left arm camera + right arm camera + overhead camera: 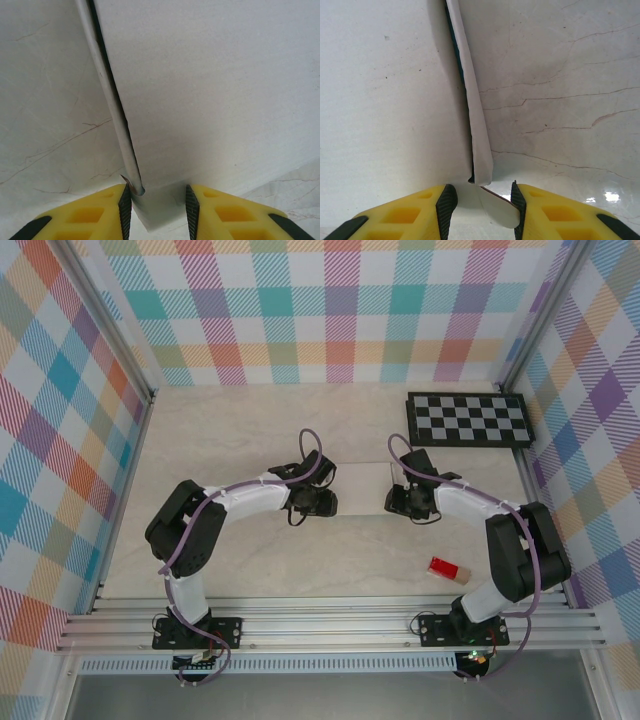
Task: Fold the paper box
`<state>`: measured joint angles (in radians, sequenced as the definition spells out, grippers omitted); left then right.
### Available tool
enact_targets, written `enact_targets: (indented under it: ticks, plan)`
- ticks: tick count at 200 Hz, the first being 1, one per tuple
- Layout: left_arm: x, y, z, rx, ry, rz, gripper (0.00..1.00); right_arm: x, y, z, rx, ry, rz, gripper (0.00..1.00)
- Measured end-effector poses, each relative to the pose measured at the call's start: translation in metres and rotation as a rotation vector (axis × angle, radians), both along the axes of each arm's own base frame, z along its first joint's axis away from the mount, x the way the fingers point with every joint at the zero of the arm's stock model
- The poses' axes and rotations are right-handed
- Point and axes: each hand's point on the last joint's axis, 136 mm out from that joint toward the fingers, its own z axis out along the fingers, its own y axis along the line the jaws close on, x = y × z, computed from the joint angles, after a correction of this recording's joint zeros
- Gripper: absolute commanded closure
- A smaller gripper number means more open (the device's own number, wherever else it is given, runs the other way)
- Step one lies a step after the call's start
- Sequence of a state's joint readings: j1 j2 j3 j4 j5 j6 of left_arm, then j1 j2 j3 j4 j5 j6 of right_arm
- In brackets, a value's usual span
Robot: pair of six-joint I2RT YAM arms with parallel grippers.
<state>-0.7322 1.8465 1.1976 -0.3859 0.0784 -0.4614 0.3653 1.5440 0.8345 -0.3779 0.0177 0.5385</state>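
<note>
Two grippers at either end of the flat white paper box (pixel 362 488), which lies on the worktop (pixel 230 430) left of the checkerboard (pixel 468 420) and nearer the arms.
The left gripper (pixel 157 207) is partly open. A box corner fills the gap between its jaws and an upturned flap meets one pad, but I cannot tell if it pinches. The right gripper (pixel 484 200) is partly open astride another upturned flap's end, which meets the right-hand pad.

Paper box (pixel 215 90): far edges cut off in both wrist views. From above, its white outline is nearly lost against the pale table (pixel 250 430). Left gripper (pixel 158 204) pads at its corner: contact unclear.
</note>
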Motion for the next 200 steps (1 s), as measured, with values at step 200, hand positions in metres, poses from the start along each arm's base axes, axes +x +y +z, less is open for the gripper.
enact_targets:
  ticks: [200]
  plan:
    - [-0.02,-0.008,-0.001,0.016,0.224,0.043,0.72,0.008,-0.004,-0.001,0.008,-0.016,-0.053,0.6]
